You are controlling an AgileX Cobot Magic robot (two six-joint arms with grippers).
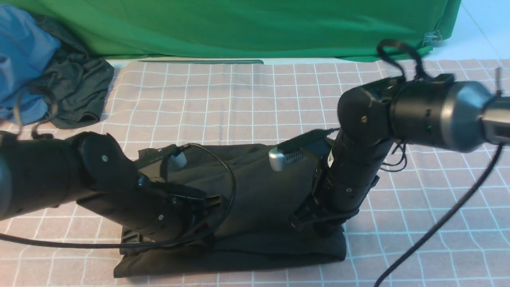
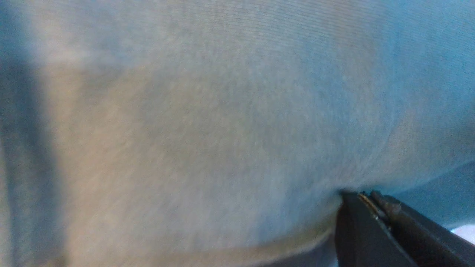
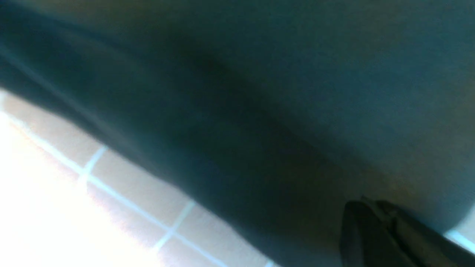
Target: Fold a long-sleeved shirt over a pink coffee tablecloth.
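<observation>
The black long-sleeved shirt (image 1: 259, 191) lies partly folded on the pink coffee tablecloth (image 1: 239, 99), near its front edge. No print shows. My left gripper (image 1: 213, 201) sits low over the shirt's left part, shut, its tips pinching the fabric. The right gripper (image 1: 303, 221) points down at the shirt's right part, also shut on cloth. In the left wrist view the shirt (image 2: 185, 129) fills the picture and puckers at the closed left gripper (image 2: 362, 194). The right wrist view has dark shirt fabric (image 3: 278, 92) meeting the closed right gripper (image 3: 367, 203) above the pink grid cloth (image 3: 130, 174).
A blue garment (image 1: 20, 59) and a smaller dark garment (image 1: 75, 87) are heaped at the back left. A green cloth (image 1: 239, 28) hangs along the back. A black cable (image 1: 430, 231) trails from the right arm across the tablecloth.
</observation>
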